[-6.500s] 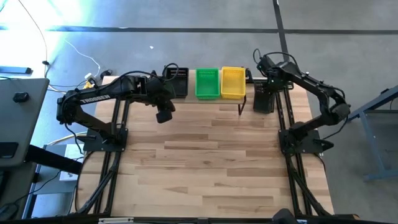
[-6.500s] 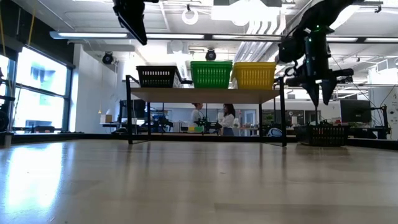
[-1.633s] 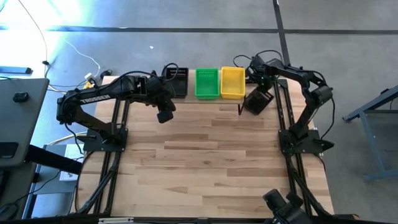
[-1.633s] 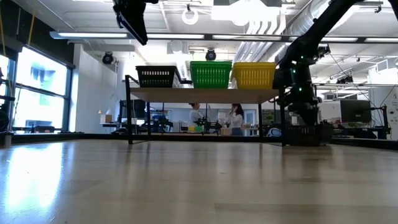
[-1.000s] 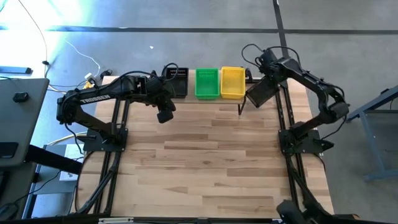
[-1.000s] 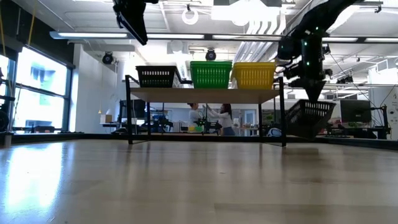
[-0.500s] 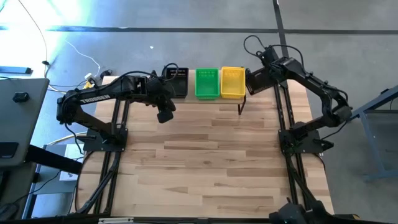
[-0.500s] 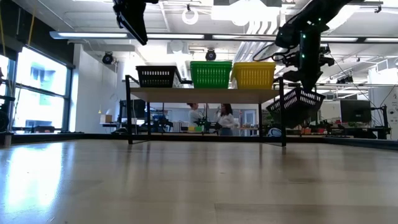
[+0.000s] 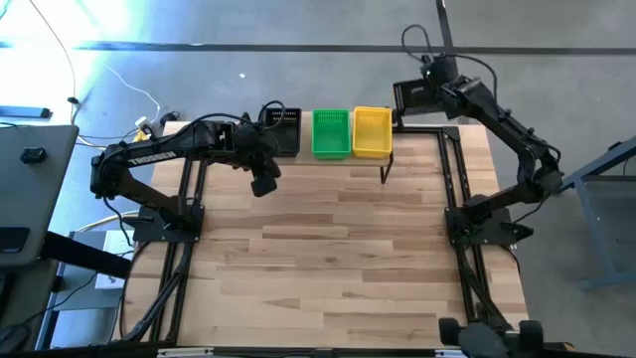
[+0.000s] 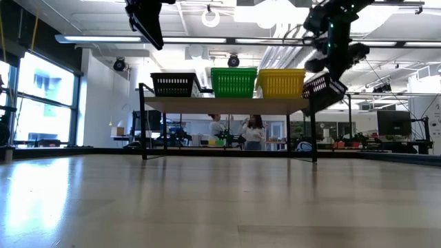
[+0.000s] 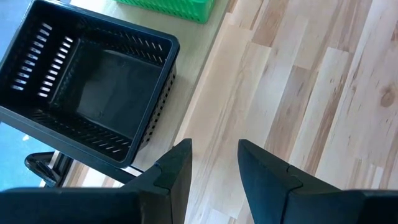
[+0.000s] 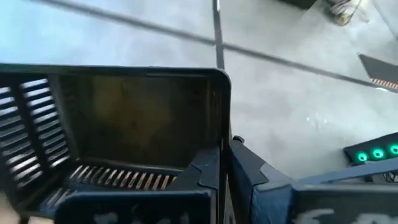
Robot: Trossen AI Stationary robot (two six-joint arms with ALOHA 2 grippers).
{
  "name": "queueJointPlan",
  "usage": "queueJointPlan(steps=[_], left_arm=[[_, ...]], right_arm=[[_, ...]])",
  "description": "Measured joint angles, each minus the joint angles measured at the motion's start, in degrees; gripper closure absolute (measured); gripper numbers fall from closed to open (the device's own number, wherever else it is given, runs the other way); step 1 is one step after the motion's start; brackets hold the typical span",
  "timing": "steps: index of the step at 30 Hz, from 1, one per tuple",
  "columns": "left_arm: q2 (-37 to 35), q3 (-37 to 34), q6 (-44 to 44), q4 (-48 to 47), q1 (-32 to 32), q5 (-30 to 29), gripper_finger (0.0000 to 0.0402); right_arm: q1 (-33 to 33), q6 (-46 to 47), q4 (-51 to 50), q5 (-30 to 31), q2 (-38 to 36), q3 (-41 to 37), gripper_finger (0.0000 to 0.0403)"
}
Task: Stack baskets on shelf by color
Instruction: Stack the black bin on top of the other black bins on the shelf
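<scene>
The shelf [image 9: 343, 159] stands at the table's far edge with a black basket [image 9: 281, 130], a green basket [image 9: 331, 132] and a yellow basket [image 9: 372, 131] side by side on its plank. My right gripper [image 9: 435, 92] is shut on another black basket [image 9: 414, 96], held in the air beyond the shelf's right end. In the low view that basket [image 10: 322, 90] hangs tilted at about the height of the shelf's baskets. My left gripper [image 9: 262, 186] hovers open, high above the table in front of the shelf's black basket [image 11: 93, 93]. My right gripper pinches one side wall [image 12: 222, 127] of the black basket near a corner, one finger [image 12: 204, 173] inside the basket and the other [image 12: 252, 180] outside. The basket is lifted clear of table and shelf and hangs tilted below the fingers.
The shelf's black legs [image 10: 315, 131] stand on the wooden tabletop [image 9: 338, 259]. Both arm bases [image 9: 159, 219] and their frames run along the table's left and right sides. People show in the room behind the shelf [image 10: 251, 131].
My right gripper has risen and gone toward the table's far edge with the black basket. The basket has come up from the table, right of the shelf, to the height of the shelf's baskets, and is now tilted.
</scene>
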Motion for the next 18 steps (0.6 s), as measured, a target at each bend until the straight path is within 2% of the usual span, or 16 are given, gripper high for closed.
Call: queueJointPlan(steps=[10, 18], left_arm=[[0.0, 0.0, 2.1, 0.0, 0.0, 0.0, 0.0282], [0.0, 0.0, 3.1, 0.0, -0.3, 0.0, 0.0282]], right_arm=[[1.0, -0.1, 0.1, 1.1, 0.0, 13.3, 0.0403], [9.0, -0.6, -0.7, 0.6, 0.0, 22.6, 0.0403]])
